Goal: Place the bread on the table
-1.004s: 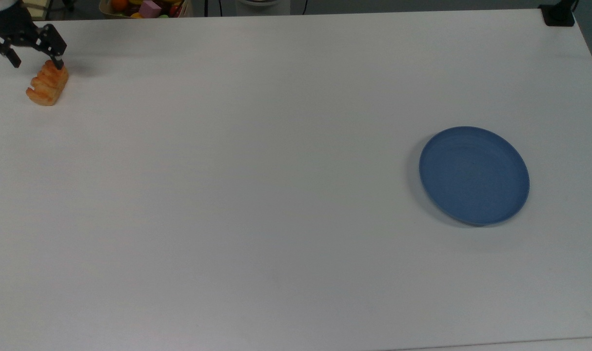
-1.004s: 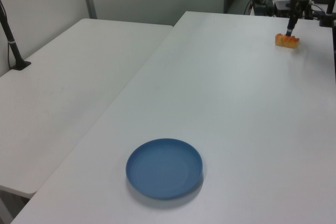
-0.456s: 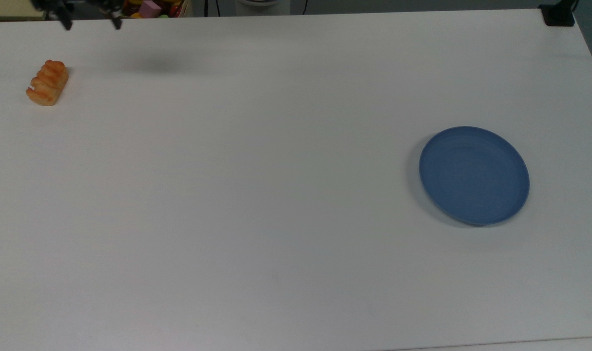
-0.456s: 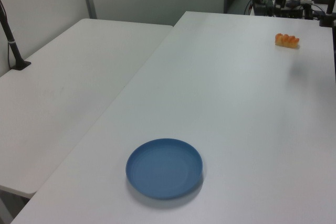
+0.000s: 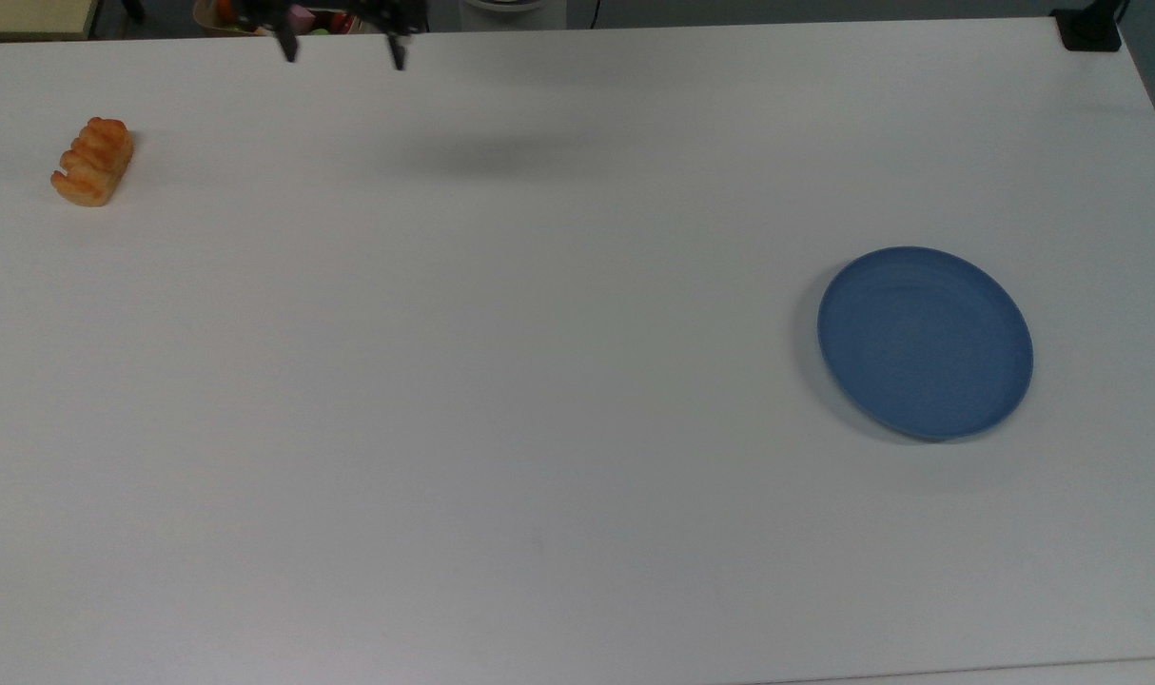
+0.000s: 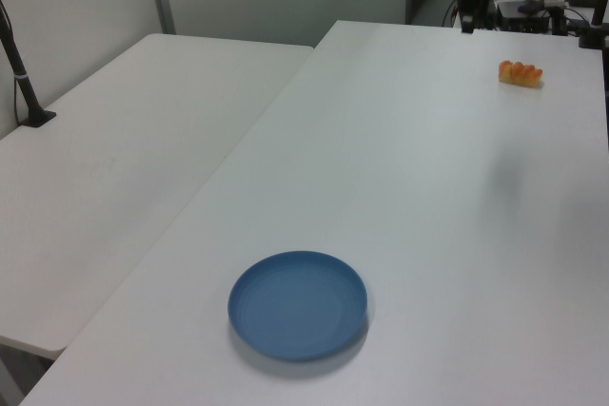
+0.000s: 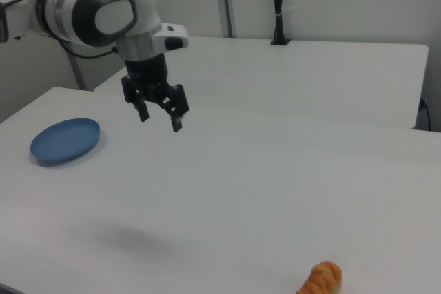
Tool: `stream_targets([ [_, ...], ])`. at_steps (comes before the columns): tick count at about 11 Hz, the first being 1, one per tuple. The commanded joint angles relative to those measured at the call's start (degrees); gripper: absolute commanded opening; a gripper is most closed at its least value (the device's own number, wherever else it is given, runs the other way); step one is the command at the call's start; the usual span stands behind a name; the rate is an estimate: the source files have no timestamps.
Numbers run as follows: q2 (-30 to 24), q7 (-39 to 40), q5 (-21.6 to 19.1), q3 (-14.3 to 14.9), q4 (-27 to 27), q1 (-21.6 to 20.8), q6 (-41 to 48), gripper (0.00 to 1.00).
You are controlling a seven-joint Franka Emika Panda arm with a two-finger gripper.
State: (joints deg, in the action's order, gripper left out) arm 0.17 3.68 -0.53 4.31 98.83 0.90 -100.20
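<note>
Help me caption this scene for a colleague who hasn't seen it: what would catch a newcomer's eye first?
Probably the round blue plate, alone on the big white table toward the top view's right. Next, the small orange bread lying by itself on the table near the top view's far left, a long way from the plate. In the right view, the robot's open gripper hangs in the air above the table, holding nothing.

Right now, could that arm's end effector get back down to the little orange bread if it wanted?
Probably yes. The end effector hangs open above the table, and the bread lies alone on the bare top, with nothing near it. The blue plate is far off.
</note>
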Motion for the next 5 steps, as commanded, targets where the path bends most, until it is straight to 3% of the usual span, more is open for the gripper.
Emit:
stream_targets([
  [1, 0.8, -2.6, 0.8, 0.9, -0.9, -4.4, 0.7, 1.0],
  [5, 2.7, -2.8, 0.9, 0.9, -1.6, -4.6, 0.4, 1.0],
])
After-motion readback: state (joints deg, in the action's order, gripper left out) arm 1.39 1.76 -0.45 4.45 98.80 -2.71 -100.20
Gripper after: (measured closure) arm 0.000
